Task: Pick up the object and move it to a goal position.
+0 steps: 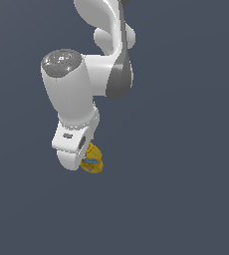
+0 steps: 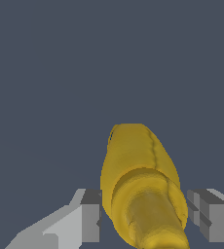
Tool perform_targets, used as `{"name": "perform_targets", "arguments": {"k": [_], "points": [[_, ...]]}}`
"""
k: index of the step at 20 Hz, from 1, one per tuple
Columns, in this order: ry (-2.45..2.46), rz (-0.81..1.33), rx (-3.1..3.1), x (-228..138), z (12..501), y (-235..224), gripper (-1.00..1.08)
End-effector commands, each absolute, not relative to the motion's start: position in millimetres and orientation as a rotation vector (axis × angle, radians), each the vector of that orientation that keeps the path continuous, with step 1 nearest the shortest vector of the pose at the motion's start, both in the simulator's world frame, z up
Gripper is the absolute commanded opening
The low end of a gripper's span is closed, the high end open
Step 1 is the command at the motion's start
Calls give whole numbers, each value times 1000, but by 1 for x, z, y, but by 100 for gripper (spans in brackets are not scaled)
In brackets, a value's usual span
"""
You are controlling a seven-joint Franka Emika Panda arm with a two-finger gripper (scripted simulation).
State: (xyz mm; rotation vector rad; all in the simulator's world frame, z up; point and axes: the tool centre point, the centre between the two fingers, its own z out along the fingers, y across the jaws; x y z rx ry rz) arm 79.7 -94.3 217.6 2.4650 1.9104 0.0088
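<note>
Transport step: your hand (image 2: 144, 219) is clenched on the yellow bottle (image 2: 138, 185), which sits between its fingers (image 2: 87, 219); next, carry it steadily to the goal, not visible here.

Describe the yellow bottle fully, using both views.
The yellow bottle looks like glossy plastic, with a wider body narrowing to a ridged nozzle cap. The exterior view shows a blue patch on its side. It lies between the fingers of the gripper, with little or no gap on either side. The arm hides part of it in the exterior view.
</note>
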Motion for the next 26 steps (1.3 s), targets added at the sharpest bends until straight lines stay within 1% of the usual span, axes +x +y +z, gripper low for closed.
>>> {"name": "perform_targets", "arguments": {"k": [1, 21, 26], "points": [[1833, 27, 2501, 84, 241, -95, -100], [1105, 79, 2792, 96, 409, -102, -100], [947, 88, 2828, 96, 445, -103, -100]]}}
